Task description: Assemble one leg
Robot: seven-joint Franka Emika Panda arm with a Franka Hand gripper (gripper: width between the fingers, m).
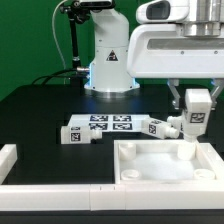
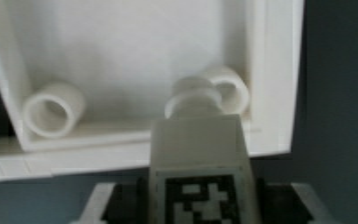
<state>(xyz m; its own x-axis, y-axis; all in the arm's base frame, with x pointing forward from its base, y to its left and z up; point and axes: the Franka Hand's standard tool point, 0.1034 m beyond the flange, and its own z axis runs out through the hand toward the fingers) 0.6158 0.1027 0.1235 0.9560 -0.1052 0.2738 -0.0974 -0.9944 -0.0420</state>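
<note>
My gripper (image 1: 195, 122) is shut on a leg (image 1: 196, 108), a chunky white post with a black-and-white tag, held upright over the far right corner of the large white panel (image 1: 150, 168). In the wrist view the leg (image 2: 201, 150) fills the space between my fingers (image 2: 123, 200), gripper (image 2: 202, 205). Its tip points at a raised round corner hole (image 2: 213, 90) of the panel (image 2: 123, 50). I cannot tell whether the tip touches the hole. A second corner hole (image 2: 53, 111) lies beside it.
Several more tagged white legs (image 1: 100, 128) lie in a row on the black table behind the panel, one (image 1: 160, 127) close to my gripper. A white raised border (image 1: 12, 166) runs along the exterior view's left and front. The arm's base (image 1: 108, 62) stands at the back.
</note>
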